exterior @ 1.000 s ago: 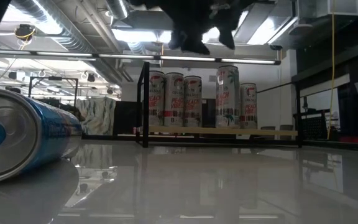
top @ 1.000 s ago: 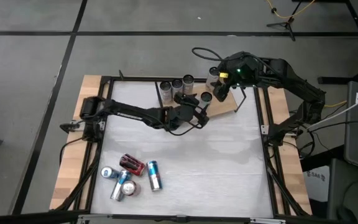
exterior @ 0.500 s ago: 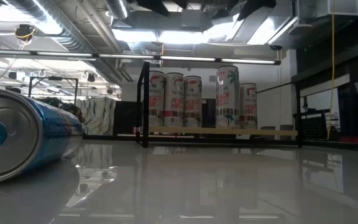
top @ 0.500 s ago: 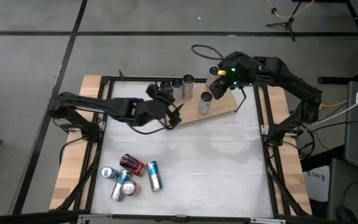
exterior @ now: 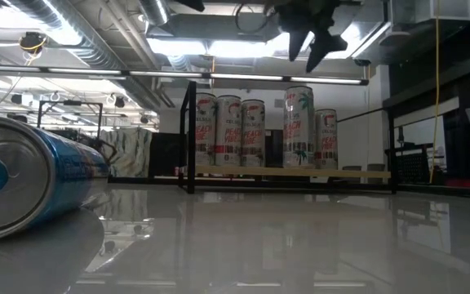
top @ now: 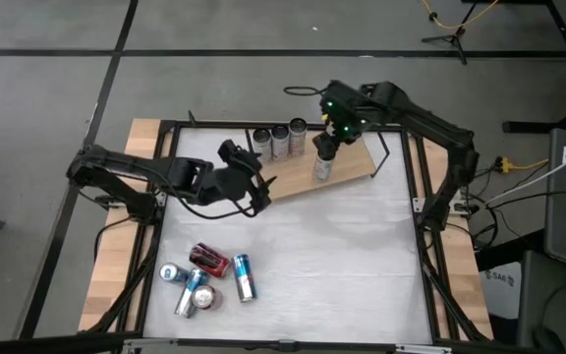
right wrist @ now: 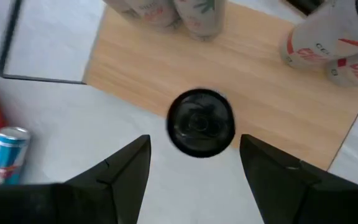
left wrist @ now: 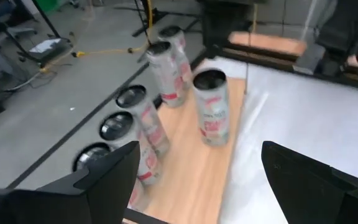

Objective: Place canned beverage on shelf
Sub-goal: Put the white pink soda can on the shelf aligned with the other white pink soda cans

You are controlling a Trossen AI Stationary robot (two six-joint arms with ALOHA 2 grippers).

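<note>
Left gripper (top: 256,187) has backed off open-jawed, the can (top: 321,166) stands free on the shelf (top: 357,165), right gripper (top: 334,130) open directly above it: placement done.

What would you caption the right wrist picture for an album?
Open right hand hovering above an upright can on the wooden shelf.

You see the flat light-brown wooden shelf with its thin black wire frame (top: 354,169) lying at the counter's far side. Six tall white-and-red cans stand upright on it: three in a row at its left end (top: 279,141), one nearer the front edge (top: 322,166), two behind (top: 323,147).
</note>
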